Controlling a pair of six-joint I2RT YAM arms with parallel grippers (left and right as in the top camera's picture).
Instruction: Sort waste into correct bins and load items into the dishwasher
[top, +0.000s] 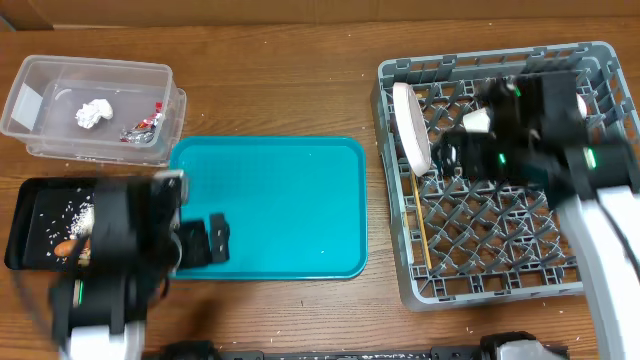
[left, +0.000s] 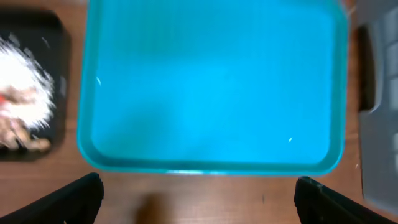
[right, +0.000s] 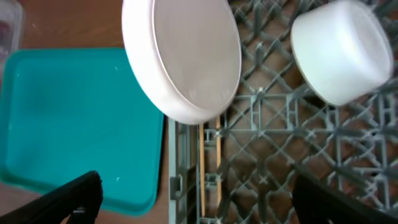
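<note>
Along the left wall of the grey pegged dish rack (top: 500, 250), I see the round white plate (right: 183, 59) standing on edge, glossy, its rim line running front to back; thin wooden chopsticks (top: 422, 222) lie nearer me, long axis parallel to that wall; a smooth white cup (right: 339, 50) sits among pegs beside the plate; left jaws spread wide over the teal tray (top: 280, 200); right jaws wide apart above the rack.

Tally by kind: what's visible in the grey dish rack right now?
In the grey plastic dish rack:
White round plate: 1
White cup: 1
Thin wooden chopsticks: 2
Total: 4
The right arm covers part of the rack, so this counts only what shows.
</note>
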